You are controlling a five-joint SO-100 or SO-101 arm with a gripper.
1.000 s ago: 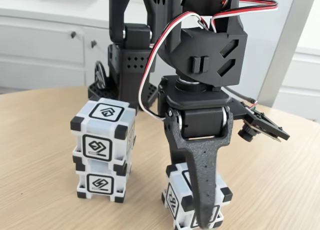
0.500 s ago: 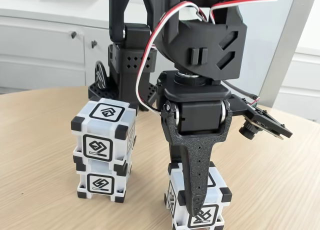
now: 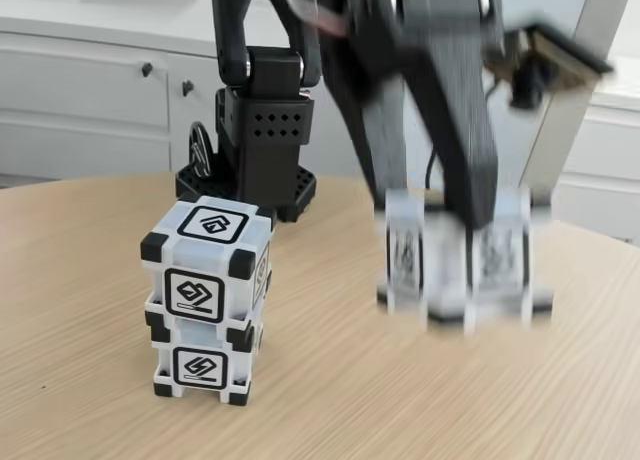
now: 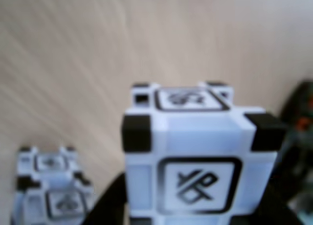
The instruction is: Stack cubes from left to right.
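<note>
The black two-finger gripper (image 3: 470,250), clamped on the third white plastic cube with black corners (image 3: 462,265), has lifted it clear of the wooden table (image 3: 330,380) since a second ago. It hangs right of the two-cube stack (image 3: 205,300), well apart. Next step, as judged: carry left and place on top.

bright daylight | soft shadows | arm (image 3: 440,100) motion-blurred | wrist view soft

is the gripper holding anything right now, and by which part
Yes: the gripper holds the third cube by its opposite side faces, lifted clear of the table. The two-cube stack stands apart, untouched.
</note>
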